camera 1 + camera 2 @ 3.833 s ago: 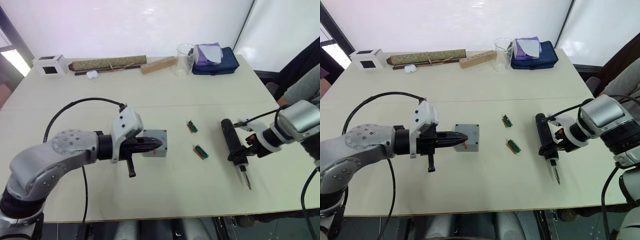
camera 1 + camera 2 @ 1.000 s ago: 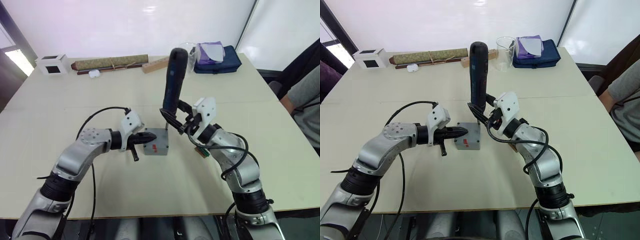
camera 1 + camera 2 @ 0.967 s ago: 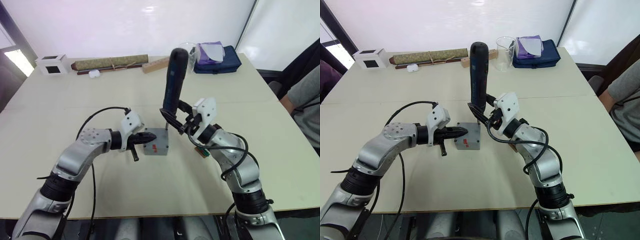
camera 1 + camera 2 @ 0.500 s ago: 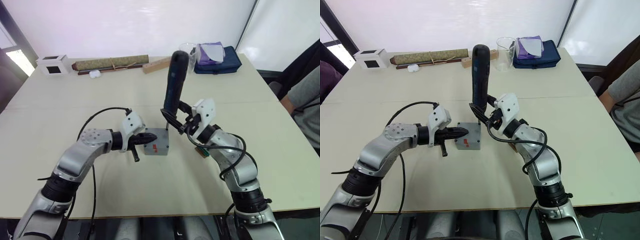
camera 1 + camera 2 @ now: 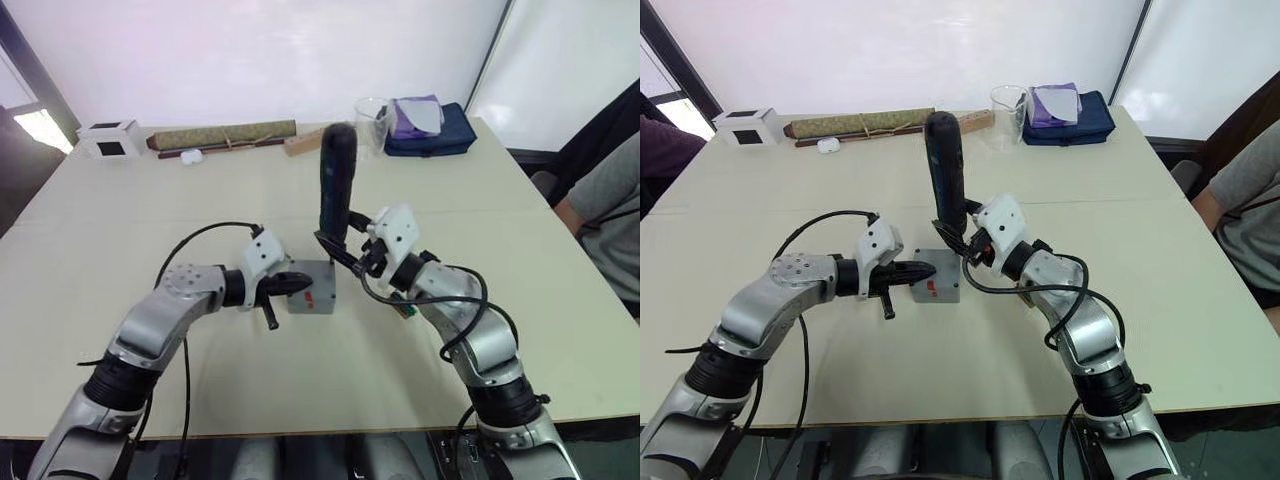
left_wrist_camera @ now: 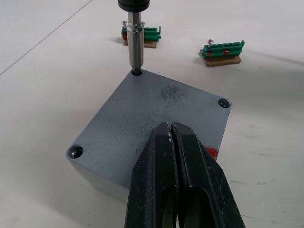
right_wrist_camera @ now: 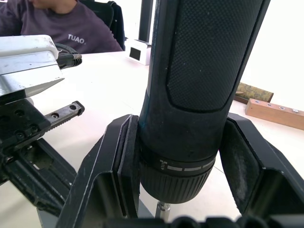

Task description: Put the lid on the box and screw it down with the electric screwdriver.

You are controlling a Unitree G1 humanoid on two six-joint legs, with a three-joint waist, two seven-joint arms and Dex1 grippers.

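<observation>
The grey box point(image 5: 318, 302) stands mid-table with the flat grey lid point(image 6: 156, 111) lying on top of it; a red mark shows on its side. My left gripper point(image 6: 171, 127) is shut, and its joined fingertips rest on the lid's near part. The black electric screwdriver point(image 5: 335, 190) stands almost upright with my right gripper point(image 5: 346, 256) shut around its lower body. Its metal bit point(image 6: 135, 45) meets the lid at the far corner hole. Screw heads show in two other corners of the lid.
Two green terminal blocks point(image 6: 142, 35) point(image 6: 222, 49) lie just to the right of the box. Along the far edge are a white cube point(image 5: 110, 140), a rolled scroll point(image 5: 220, 132), a wooden block point(image 5: 300, 142), a beaker point(image 5: 372, 108) and a blue pouch point(image 5: 425, 125). People sit at the right point(image 5: 610, 200) and left point(image 5: 670, 140).
Earlier the screwdriver lay on the table at the right; it now stands on the lid's corner. In the last half second its top leaned a little to the left. My left gripper stays on the lid.
</observation>
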